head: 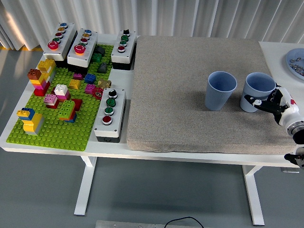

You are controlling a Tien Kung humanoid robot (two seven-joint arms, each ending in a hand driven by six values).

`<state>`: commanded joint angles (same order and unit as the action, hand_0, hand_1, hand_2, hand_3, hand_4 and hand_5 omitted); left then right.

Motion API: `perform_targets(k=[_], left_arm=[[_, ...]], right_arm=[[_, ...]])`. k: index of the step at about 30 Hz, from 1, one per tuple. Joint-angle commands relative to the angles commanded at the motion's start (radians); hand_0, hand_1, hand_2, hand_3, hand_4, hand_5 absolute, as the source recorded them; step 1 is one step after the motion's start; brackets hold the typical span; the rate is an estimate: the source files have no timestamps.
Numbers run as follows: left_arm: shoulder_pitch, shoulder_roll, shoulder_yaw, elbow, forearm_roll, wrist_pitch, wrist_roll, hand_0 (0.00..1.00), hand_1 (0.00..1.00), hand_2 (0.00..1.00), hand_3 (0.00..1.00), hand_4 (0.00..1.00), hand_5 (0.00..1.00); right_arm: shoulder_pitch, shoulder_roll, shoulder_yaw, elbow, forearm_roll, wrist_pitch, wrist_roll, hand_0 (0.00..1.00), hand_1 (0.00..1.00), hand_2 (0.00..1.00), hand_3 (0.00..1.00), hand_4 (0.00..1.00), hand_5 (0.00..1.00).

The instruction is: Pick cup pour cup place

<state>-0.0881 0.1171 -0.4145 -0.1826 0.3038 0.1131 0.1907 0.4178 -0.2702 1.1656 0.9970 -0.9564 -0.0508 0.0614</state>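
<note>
Early going: the right hand [275, 103] has its fingers curled round the right cup [257, 91], which sits upright on the mat [190, 85] beside the left cup [220, 90]. Lifting, pouring and placing all look undone.
</note>
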Motion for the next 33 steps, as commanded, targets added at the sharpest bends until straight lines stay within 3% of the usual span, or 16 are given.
perform_targets(k=[33], left_arm=[[0.011,0.002,0.002,0.0,-0.005,-0.001,-0.001,0.728,0.78,0.824,0.69,0.506,0.954]], right_arm=[[-0.024,-0.017,0.033,0.054,-0.054,0.064,-0.07,0.922,0.875,0.961,0.956,0.841,0.232]])
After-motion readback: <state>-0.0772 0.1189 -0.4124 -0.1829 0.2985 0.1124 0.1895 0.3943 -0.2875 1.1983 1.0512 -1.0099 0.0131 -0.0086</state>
